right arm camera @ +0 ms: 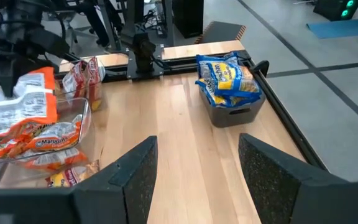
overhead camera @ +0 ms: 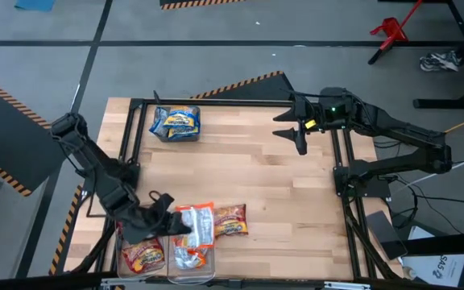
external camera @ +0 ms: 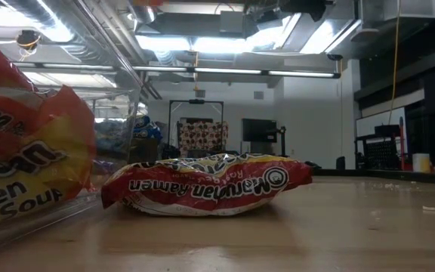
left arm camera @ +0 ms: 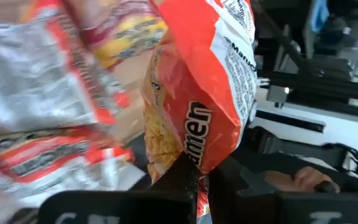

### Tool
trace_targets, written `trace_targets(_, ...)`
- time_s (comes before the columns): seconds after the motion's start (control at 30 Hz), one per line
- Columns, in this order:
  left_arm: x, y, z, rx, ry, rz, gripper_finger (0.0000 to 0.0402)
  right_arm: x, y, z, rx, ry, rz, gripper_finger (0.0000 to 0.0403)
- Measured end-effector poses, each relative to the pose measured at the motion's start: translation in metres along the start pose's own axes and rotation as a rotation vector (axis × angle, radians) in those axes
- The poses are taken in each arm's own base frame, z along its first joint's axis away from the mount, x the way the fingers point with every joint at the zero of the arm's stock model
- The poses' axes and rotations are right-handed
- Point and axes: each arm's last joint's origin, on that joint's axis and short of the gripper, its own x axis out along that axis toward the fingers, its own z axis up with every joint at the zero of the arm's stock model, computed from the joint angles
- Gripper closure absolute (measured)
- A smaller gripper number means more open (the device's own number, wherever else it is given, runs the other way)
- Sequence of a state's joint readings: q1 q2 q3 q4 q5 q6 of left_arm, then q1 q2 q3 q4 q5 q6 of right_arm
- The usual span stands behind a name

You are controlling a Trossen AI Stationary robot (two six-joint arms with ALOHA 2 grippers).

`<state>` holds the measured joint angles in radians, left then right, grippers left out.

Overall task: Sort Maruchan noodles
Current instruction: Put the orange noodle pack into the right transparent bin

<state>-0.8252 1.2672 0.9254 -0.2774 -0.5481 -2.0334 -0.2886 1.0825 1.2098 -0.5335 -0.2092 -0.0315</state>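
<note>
My left gripper (overhead camera: 170, 216) is shut on an orange-and-white noodle packet (overhead camera: 196, 225) over a clear bin (overhead camera: 190, 272) at the table's near edge; this bin holds more orange-and-white packets (right arm camera: 42, 144). A second clear bin beside it holds red-and-yellow packets (overhead camera: 141, 254). A red packet (overhead camera: 230, 219) lies flat on the table to the right of the bins. Blue-and-yellow packets (overhead camera: 176, 122) fill a bin at the far left. My right gripper (overhead camera: 300, 130) hangs open above the far right of the table, holding nothing. My left gripper pinches the orange-and-white packet by one edge (left arm camera: 197, 163) between its two fingers. The fingers come from the table's left, slanting down. The packet hangs from the fingers (right arm camera: 5, 68) above the packets in the bin; whether its low end touches them I cannot tell.
A black metal frame (overhead camera: 216, 102) runs round the wooden tabletop (overhead camera: 256, 177). The middle and right of the table are bare wood. The red packet on the table shows large in the low view (external camera: 210, 185), beside the wall of the near bin (external camera: 89, 151).
</note>
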Motion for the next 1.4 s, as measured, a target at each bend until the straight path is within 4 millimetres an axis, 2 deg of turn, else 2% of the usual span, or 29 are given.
trace_targets(0.27,0.001,0.018,-0.004,-0.04,-0.01,0.031,0.0398,0.0,0.0,0.0,0.0,0.001,0.0,0.0192)
trace_targets(0.47,0.008,0.022,-0.004,-0.062,0.012,0.06,0.0398,0.0,0.0,-0.004,0.008,0.041,0.002,0.0192)
trace_targets(0.63,0.022,0.025,-0.005,-0.072,0.06,0.107,0.0398,0.0,0.0,-0.005,0.009,0.046,0.003,0.0192)
trace_targets(1.0,0.025,0.027,0.002,-0.05,0.076,0.175,0.0374,0.0,0.0,-0.004,0.009,0.045,0.013,0.0192)
trace_targets(1.17,0.023,0.03,0.005,0.002,0.076,0.224,0.0351,0.0,0.0,-0.004,0.009,0.045,0.013,0.0192)
trace_targets(1.4,0.018,0.028,0.007,0.139,0.108,0.226,0.029,0.0,0.003,-0.005,-0.029,0.05,0.105,0.0192)
